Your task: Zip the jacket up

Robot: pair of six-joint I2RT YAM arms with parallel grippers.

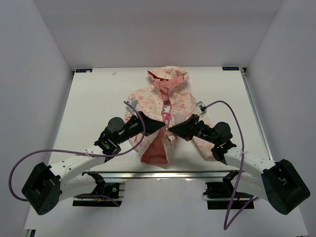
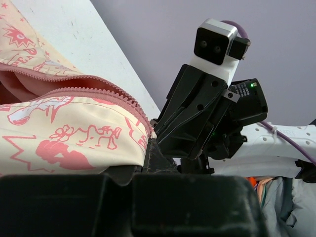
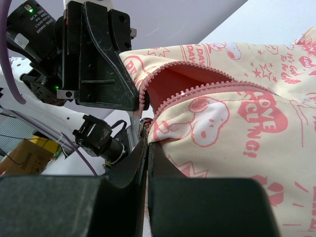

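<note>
Jacket (image 1: 148, 106) flat mid-counter (image 1: 94, 113), hood (image 1: 168, 75) at 12 o'clock. Lower front flared open, pink lining (image 1: 155, 150) showing.

Left end effector (image 1: 159, 127) and right end effector (image 1: 173, 128) both pressed together, pinching jacket edge by zipper (image 3: 207, 89), tip to tip.

Imo: one anchors low, other pulls straight toward 12, teeth lined up, fabric taut.

Room: counter space at 3 and 9. Lining close to 6 o'clock edge. Noses crowded.

The left gripper (image 1: 162, 126) and right gripper (image 1: 171, 129) meet tip to tip over the jacket (image 1: 150, 101), blocking its midline. Bare table (image 1: 94, 106) flanks the jacket on both sides. White walls (image 1: 34, 69) close in left, right and far; a purple cable (image 1: 236, 121) loops above the right arm.
</note>
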